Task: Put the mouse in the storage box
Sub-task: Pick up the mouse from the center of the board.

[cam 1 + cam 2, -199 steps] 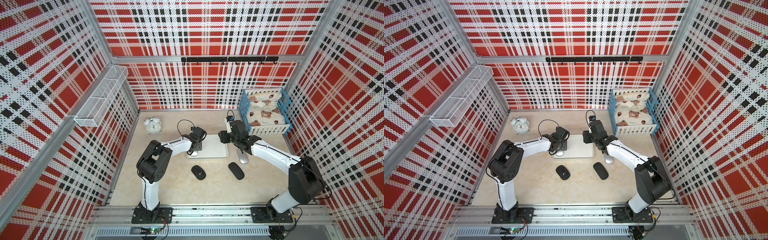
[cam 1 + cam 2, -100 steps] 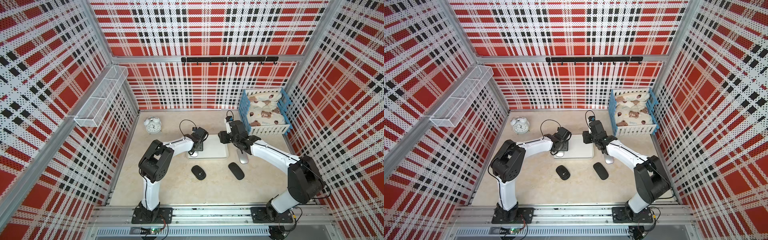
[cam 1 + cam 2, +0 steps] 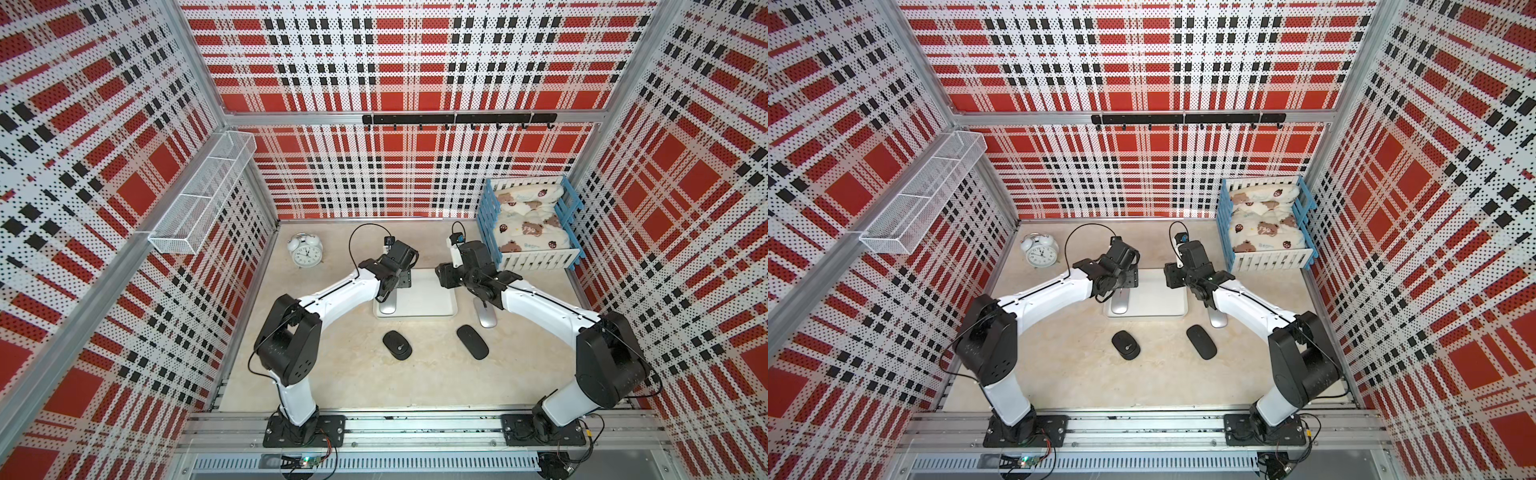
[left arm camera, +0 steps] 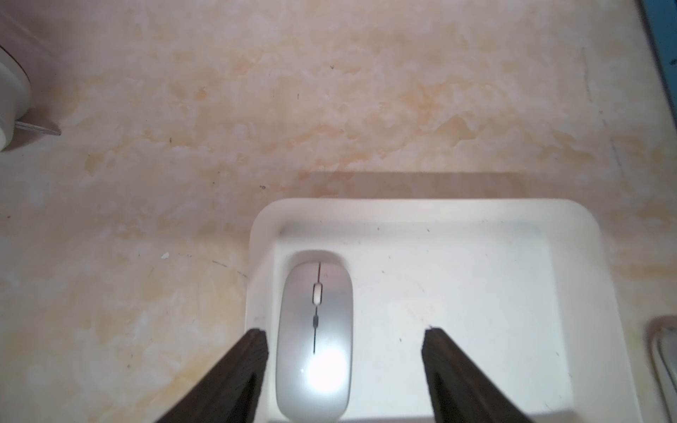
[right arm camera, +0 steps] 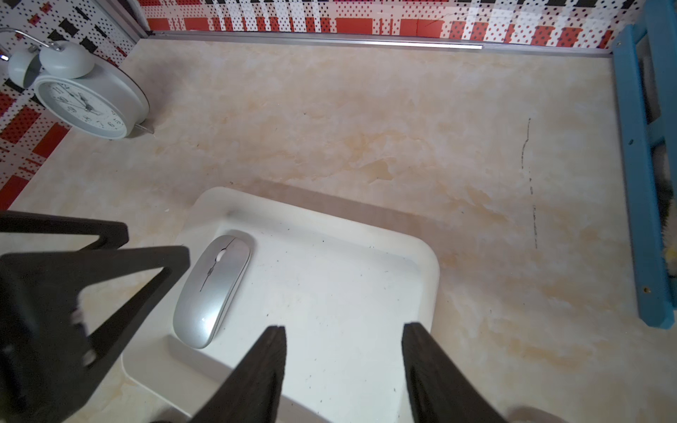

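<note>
storage box (image 3: 428, 296): shallow white tray, rounded corners. silver mouse (image 3: 387, 306) lies flat inside, along one short wall. second silver mouse (image 3: 487, 319) lies outside, beside the opposite wall.

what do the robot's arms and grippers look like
The left arm and right arm have white rounded links, bulky black joints and thin black cables. The left gripper and right gripper each have two black, tapering fingers.
</note>
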`<state>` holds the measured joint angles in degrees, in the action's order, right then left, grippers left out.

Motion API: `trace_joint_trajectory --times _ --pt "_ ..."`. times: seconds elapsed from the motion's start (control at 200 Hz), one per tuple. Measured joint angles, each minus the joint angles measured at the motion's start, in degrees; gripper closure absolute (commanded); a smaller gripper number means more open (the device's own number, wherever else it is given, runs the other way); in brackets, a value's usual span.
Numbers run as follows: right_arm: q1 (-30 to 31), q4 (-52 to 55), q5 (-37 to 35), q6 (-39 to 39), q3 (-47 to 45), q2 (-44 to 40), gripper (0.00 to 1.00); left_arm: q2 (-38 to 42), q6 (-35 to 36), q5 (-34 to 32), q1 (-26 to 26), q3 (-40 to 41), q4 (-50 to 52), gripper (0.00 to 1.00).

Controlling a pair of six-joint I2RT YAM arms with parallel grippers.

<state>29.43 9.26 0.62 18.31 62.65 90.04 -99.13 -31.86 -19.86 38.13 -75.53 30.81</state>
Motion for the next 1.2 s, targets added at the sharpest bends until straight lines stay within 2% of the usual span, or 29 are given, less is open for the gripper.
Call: trace_joint_trajectory --times 0.19,0.251,0.306,0.501,0.541,0.772,1.202 --pt "-2.95 -1.18 3.52 0.42 -6.71 -3.39 0.38 8.76 -6.49 3.65 5.42 10.69 0.79 0.26" --pt "-3.52 -1.05 3.63 0.33 -7.69 -3.37 0.35 9.18 -8.28 4.92 6.14 12.96 1.22 0.24" --pt "-3.74 -0.98 3.67 0.15 -8.26 -3.37 0.31 9.18 -9.7 6.19 6.64 14.43 1.51 0.16" --pt "-3.72 -1.22 3.61 -1.16 -8.39 -3.37 0.31 9.2 -13.64 11.28 7.69 15.98 1.4 0.13" --pt "-3.72 -1.31 3.48 -1.36 -8.39 -3.37 0.31 9.25 -14.38 12.59 7.98 16.39 0.98 0.09" --pt "-3.72 -1.6 3.06 -2.05 -8.0 -3.37 0.32 10.71 -19.52 18.14 8.57 21.27 0.04 0.08" --pt "-3.72 -2.32 3.19 -2.21 -6.99 -2.51 0.32 10.91 -25.4 20.26 10.43 25.18 -0.76 0.1"
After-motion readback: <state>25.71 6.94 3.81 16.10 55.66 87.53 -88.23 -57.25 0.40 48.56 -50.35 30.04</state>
